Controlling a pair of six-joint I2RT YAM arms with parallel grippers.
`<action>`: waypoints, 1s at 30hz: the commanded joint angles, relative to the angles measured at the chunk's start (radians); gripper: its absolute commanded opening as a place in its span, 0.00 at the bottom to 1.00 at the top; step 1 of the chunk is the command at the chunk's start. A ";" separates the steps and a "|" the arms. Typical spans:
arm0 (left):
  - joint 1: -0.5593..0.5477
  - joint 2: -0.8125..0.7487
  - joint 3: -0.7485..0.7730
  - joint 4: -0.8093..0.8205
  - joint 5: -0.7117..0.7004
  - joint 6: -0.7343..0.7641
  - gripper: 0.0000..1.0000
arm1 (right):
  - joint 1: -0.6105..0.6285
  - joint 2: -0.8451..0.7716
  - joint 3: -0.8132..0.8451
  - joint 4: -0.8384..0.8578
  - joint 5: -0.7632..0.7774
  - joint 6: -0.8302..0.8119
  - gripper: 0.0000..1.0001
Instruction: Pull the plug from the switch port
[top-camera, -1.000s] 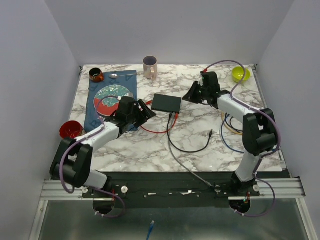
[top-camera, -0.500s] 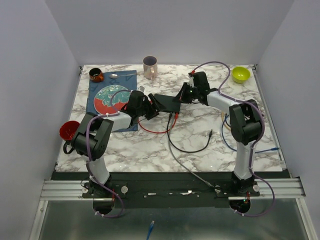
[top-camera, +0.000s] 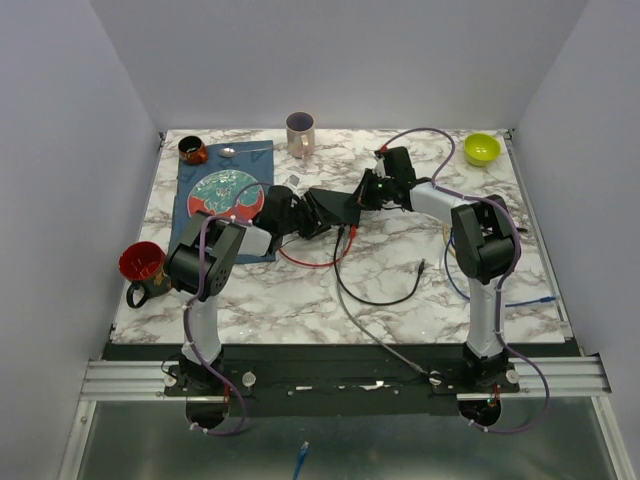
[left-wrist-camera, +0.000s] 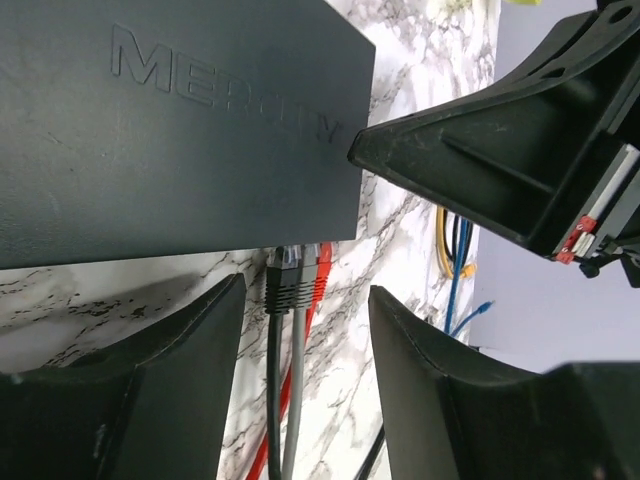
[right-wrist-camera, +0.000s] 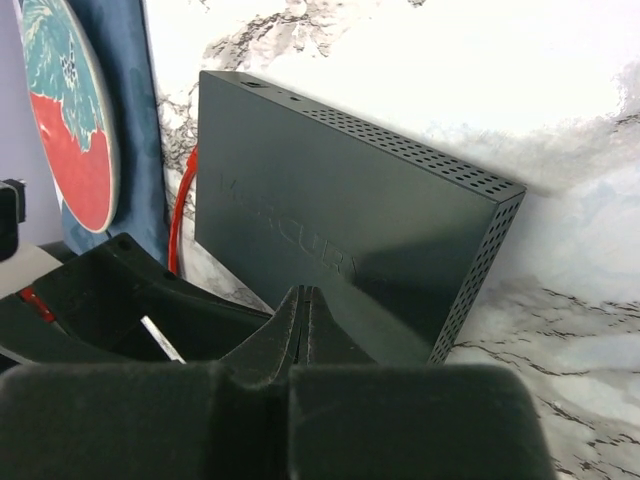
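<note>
My left end effector is open, one jaw each side of the grey plug, which sits in the switch just ahead. My right end effector is closed, tip against the switch.

Matte-black switch, red cable, marbled white-and-grey table, lime-green bowl, red-and-teal plate

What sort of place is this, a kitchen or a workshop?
Probably a robotics test booth: plain walls box in a marble-patterned table, two robot arms are bolted to a metal rail at its edge, and a mug and bowl sit as props near a cabled network switch.
</note>
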 joint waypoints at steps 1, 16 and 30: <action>-0.010 0.026 -0.009 0.067 0.039 0.018 0.61 | 0.004 0.028 0.019 -0.014 -0.016 0.016 0.01; -0.041 0.089 -0.009 0.078 -0.027 -0.087 0.54 | 0.004 0.011 -0.021 -0.051 0.047 0.017 0.01; -0.044 0.115 0.016 0.112 -0.085 -0.177 0.42 | 0.004 0.008 -0.049 -0.051 0.053 0.019 0.00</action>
